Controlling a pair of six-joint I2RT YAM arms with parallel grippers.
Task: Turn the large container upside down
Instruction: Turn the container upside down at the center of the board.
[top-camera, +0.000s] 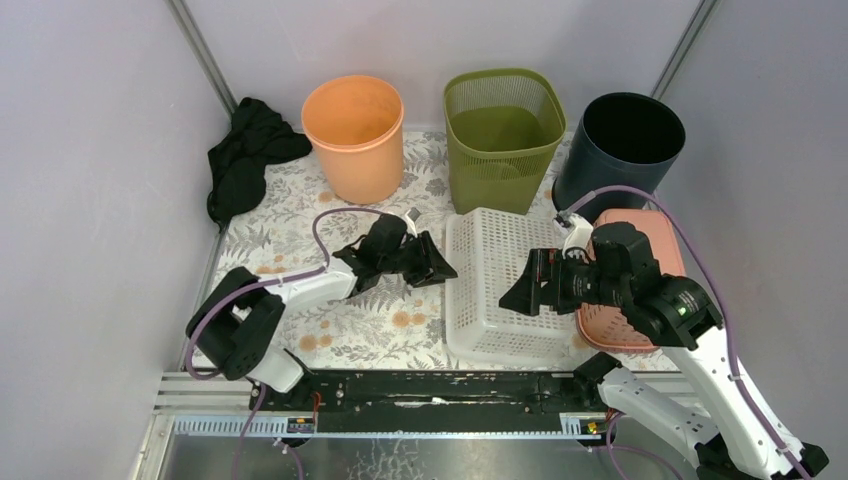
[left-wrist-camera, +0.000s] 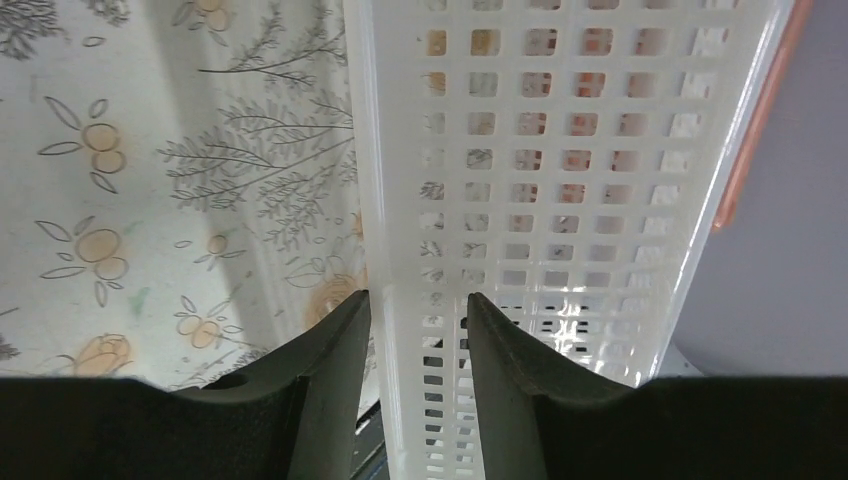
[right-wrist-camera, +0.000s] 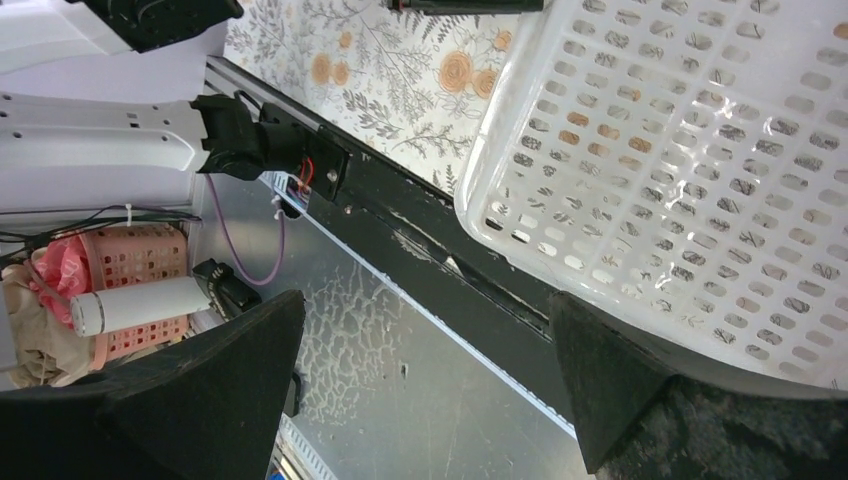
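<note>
The large container is a white perforated basket (top-camera: 500, 290) lying flat on the flowered table, mid-right. My left gripper (top-camera: 438, 268) reaches it from the left. In the left wrist view its jaws (left-wrist-camera: 418, 300) straddle the basket's left wall (left-wrist-camera: 400, 200), with a gap showing on both sides, so it is open and not clamping. My right gripper (top-camera: 522, 292) hovers over the basket's near right part, jaws wide open with nothing between them (right-wrist-camera: 425, 310). The basket's near corner (right-wrist-camera: 650, 150) and much of its perforated face show beside its right finger.
A pink basket (top-camera: 655, 230) lies under the right arm, touching the white one's right side. Along the back stand an orange bucket (top-camera: 354, 135), a green mesh bin (top-camera: 503, 135) and a dark bin (top-camera: 622, 145). A black cloth (top-camera: 245, 155) lies at the back left.
</note>
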